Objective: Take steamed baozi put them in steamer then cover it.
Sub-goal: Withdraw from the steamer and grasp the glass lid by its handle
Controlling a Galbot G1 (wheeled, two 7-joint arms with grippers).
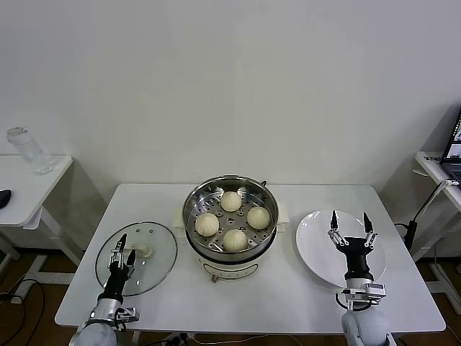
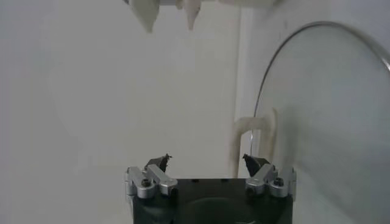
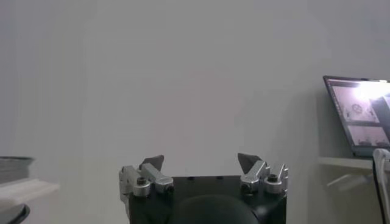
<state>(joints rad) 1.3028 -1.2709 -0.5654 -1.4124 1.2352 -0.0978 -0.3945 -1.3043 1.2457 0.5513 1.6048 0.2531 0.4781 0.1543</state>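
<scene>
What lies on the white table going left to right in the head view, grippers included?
Left gripper, open over the cover → steamer holding four steamed baozi → white plate → right gripper, open above the plate.

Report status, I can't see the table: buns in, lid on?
Left gripper open over lid. Right gripper open, empty, over plate. Four buns in steamer, uncovered. Nothing blocking.

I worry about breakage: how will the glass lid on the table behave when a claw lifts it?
The cover looks like clear glass with a metal rim, so it is probably rigid, fairly heavy and fragile if dropped. It lies flat, so it is unlikely to roll. Its cream handle seems the safest grip; the smooth glass would likely slip.
</scene>
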